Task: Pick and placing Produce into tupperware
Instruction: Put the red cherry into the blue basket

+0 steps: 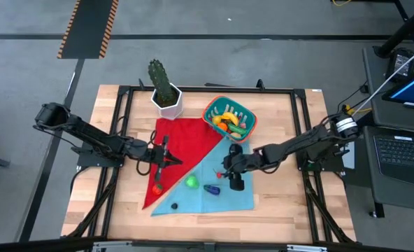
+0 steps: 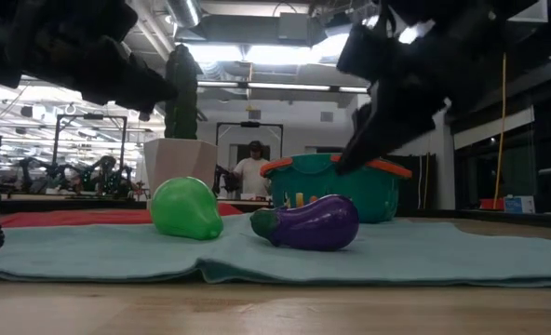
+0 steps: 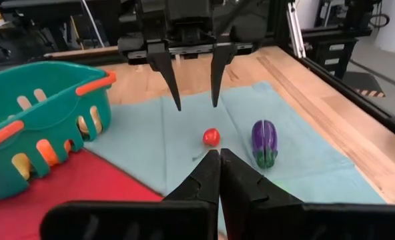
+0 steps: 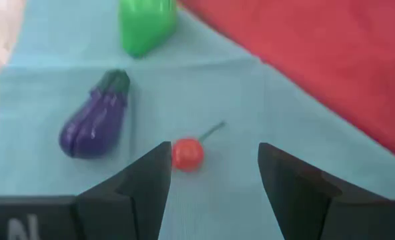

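- The right gripper (image 4: pixel 214 177) has its two fingers spread apart. It hangs over the blue cloth (image 1: pixel 214 198) with nothing between the fingers.
- Below the open fingers lies a small red cherry (image 4: pixel 187 154) with a thin stem. It sits nearer one finger than the other.
- Near the cherry, a purple eggplant (image 4: pixel 96 117) lies on its side on the blue cloth.
- A green pear (image 4: pixel 146 23) lies a bit farther off on the same cloth.
- The left gripper (image 3: pixel 219 175) has its fingers pressed together. Nothing is held in them. It is above the red cloth (image 1: pixel 182 143).
- A small red and orange toy (image 1: pixel 156 188) lies on the red cloth near the left gripper.
- The teal tub (image 1: pixel 217 106) with the orange rim sits at the back of the table, by the cloths' far edge. It already holds yellow, orange and green toy food.
- A green cactus (image 1: pixel 161 79) in a white pot (image 1: pixel 166 104) stands to the left of the tub.
- The wooden table (image 1: pixel 277 210) is under it all.
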